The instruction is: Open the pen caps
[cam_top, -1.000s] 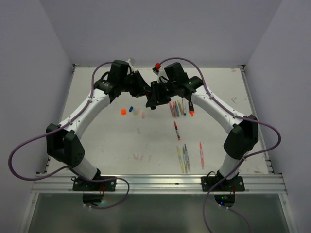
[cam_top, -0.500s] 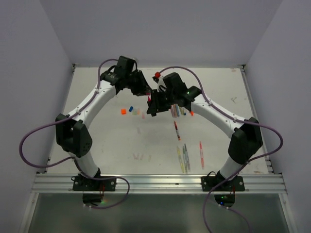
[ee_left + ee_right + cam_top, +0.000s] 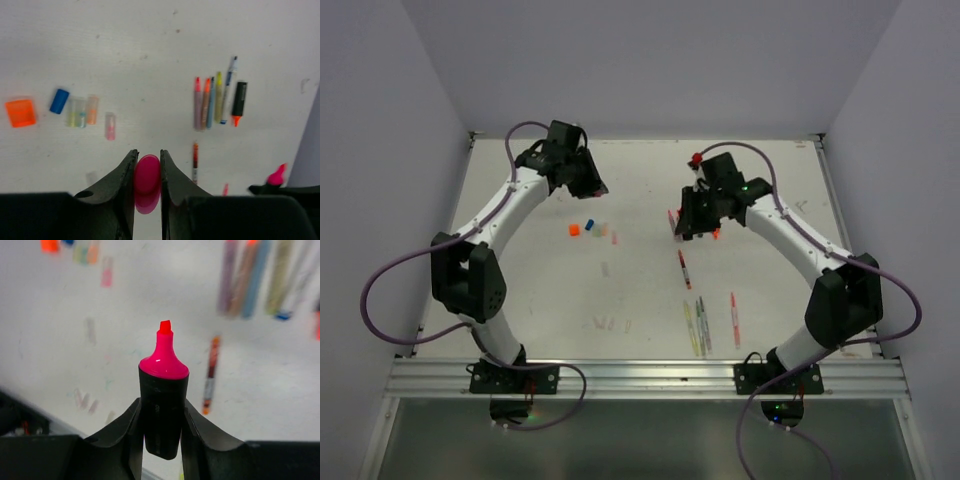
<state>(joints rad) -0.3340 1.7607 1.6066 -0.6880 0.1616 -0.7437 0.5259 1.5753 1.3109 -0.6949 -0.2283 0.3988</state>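
Top view, desk: pale white desk that carries all the pens and caps.
Top view, left pincer: raised over the far left part of the desk; its state cannot be told from here.
Top view, right pincer: raised over the far right part, well apart from the left pincer.
Top view, near pens: a cluster of slim pens and a single red pen lie near the front edge. A red-and-white pen lies mid-desk. Too small to tell whether they are capped.

Left wrist view, left pincer: clamped on a round magenta plastic cap, held above the desk.
Left wrist view, loose caps: orange square cap, blue cylindrical cap, clear yellow-green cap, clear orange cap and clear pink cap. All lie on the desk, none on a pen.
Left wrist view, far row: slim pens laid side by side, coloured tips bare. A black stubby highlighter with orange tip lies just beside them, uncapped.

Right wrist view, right pincer: clamped on the black-bodied pink highlighter, which stands upright with its chisel tip bare.

Progress, done: judged about ten caps off, all on the desk except the magenta one in the left pincer.
Progress, left: set down the cap and highlighter, then probably deal with the pens near the front edge.
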